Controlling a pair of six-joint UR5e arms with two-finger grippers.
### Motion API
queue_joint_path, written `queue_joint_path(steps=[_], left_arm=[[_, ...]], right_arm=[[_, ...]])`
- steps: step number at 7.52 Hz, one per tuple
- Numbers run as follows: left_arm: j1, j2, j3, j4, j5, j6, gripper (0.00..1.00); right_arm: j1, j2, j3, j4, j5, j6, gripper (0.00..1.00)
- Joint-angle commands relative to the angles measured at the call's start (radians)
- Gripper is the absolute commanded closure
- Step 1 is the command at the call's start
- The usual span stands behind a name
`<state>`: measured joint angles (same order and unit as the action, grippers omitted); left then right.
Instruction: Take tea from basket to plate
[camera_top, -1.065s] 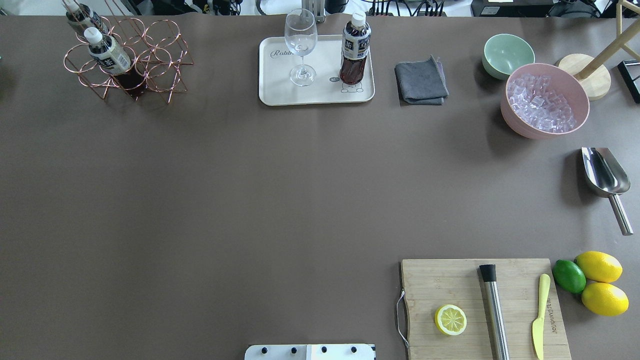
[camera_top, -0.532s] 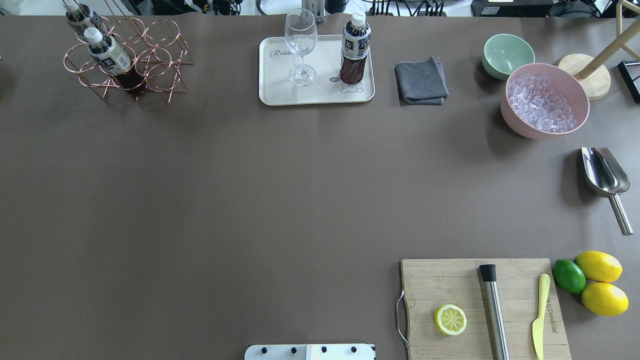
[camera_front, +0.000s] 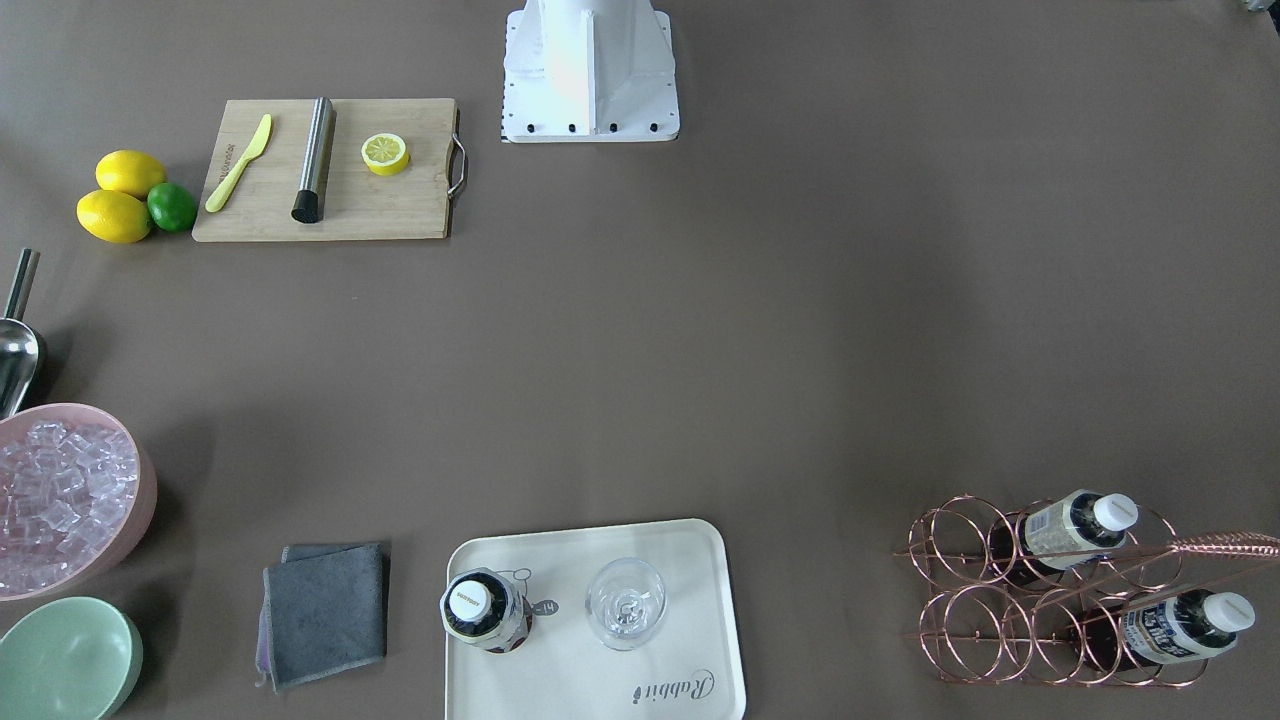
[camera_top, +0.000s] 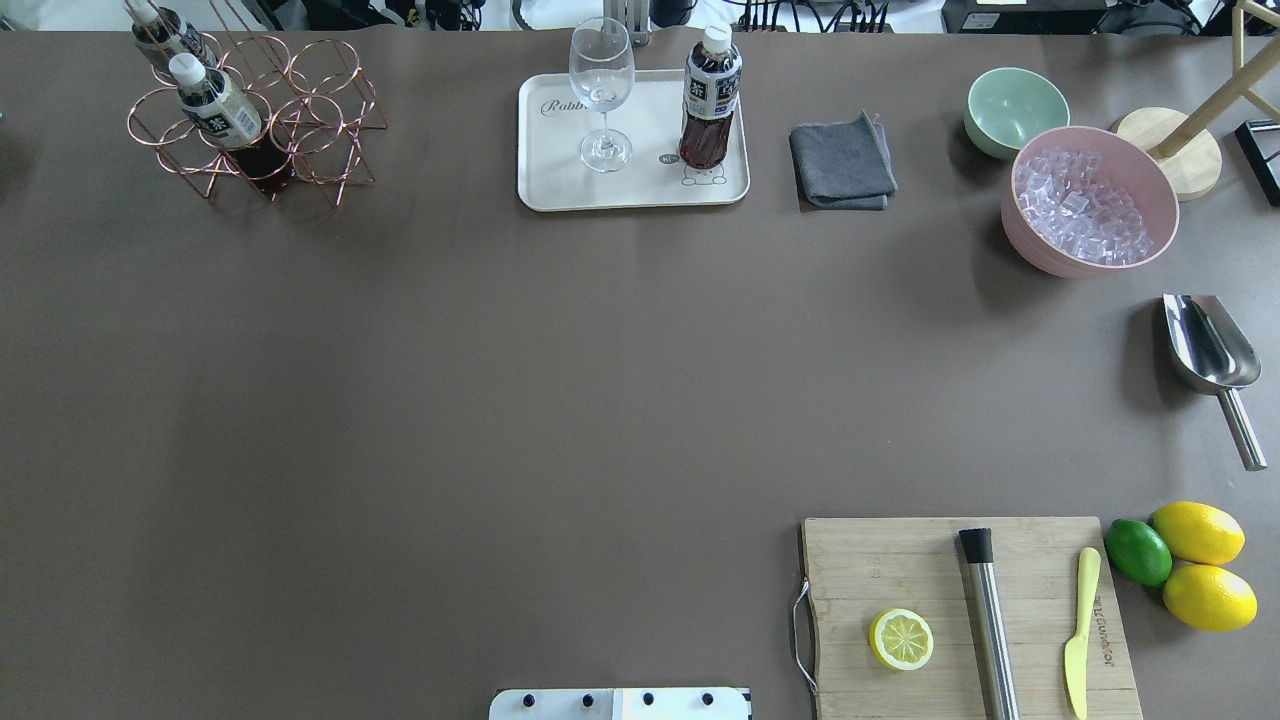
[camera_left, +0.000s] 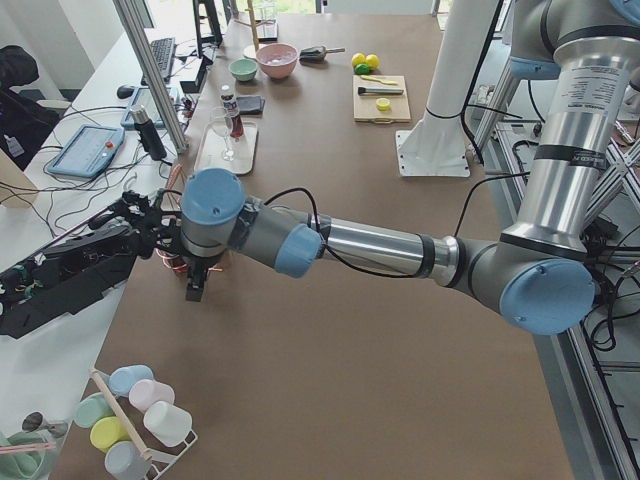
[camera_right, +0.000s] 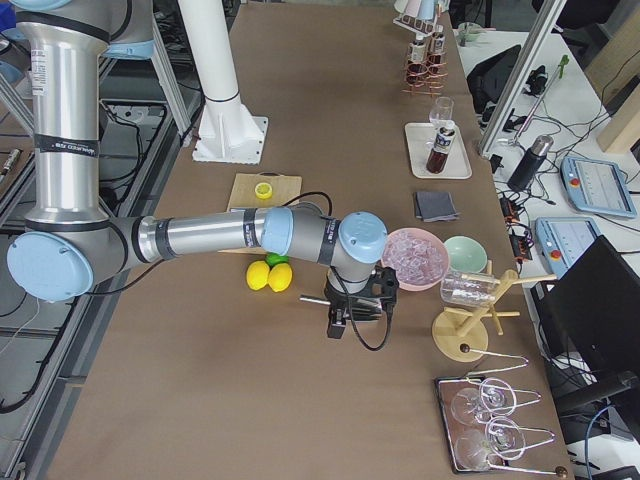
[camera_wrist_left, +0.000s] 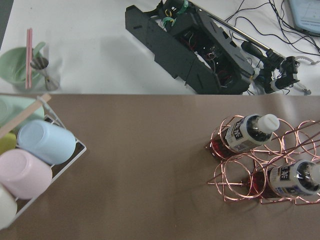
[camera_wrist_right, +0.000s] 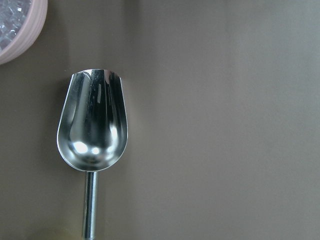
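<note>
One tea bottle (camera_top: 710, 95) stands upright on the cream plate (camera_top: 555, 180), next to a wine glass (camera_top: 602, 90); it also shows in the front view (camera_front: 485, 608). Two more tea bottles (camera_top: 212, 105) (camera_top: 165, 32) sit in the copper wire basket (camera_top: 325, 120) at the far left, also in the left wrist view (camera_wrist_left: 247, 132). My left gripper (camera_left: 194, 288) hangs above the table near the basket. My right gripper (camera_right: 337, 326) hangs over the steel scoop (camera_wrist_right: 92, 125). Both show only in side views, so I cannot tell if they are open or shut.
A grey cloth (camera_top: 842, 160), a mint bowl (camera_top: 1015, 105) and a pink bowl of ice (camera_top: 1090, 200) lie right of the plate. A cutting board (camera_top: 900, 560) with lemon half, muddler and knife is front right, lemons and a lime (camera_top: 1138, 552) beside it.
</note>
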<state>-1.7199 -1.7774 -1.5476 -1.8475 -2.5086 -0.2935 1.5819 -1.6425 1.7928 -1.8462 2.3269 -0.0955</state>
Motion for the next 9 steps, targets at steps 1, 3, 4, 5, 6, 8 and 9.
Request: queue_joint_path(steps=[1,3,4,5,6,8,9], left_arm=[[0.022,0.163,-0.026,0.028,-0.013,0.004,0.02],[0.08,0.168,-0.012,0.05,0.028,0.06,0.02],[0.085,0.174,-0.014,0.089,0.096,0.144,0.02],[0.082,0.162,-0.017,0.205,0.109,0.251,0.02],[0.085,0.144,-0.029,0.346,0.111,0.326,0.02],[0.086,0.127,-0.042,0.393,0.111,0.355,0.02],[0.086,0.133,-0.045,0.393,0.109,0.355,0.02]], right_arm=[[-0.002,-0.01,-0.001,0.025,0.003,-0.001,0.0],[-0.002,-0.011,-0.003,0.027,0.003,-0.001,0.0],[-0.002,-0.011,-0.006,0.027,0.002,0.0,0.0],[-0.002,-0.01,-0.019,0.028,0.002,-0.001,0.0],[-0.002,-0.01,-0.019,0.03,0.002,-0.001,0.0],[-0.002,-0.01,-0.019,0.028,0.002,-0.001,0.0],[-0.002,-0.01,-0.021,0.028,0.002,-0.001,0.0]])
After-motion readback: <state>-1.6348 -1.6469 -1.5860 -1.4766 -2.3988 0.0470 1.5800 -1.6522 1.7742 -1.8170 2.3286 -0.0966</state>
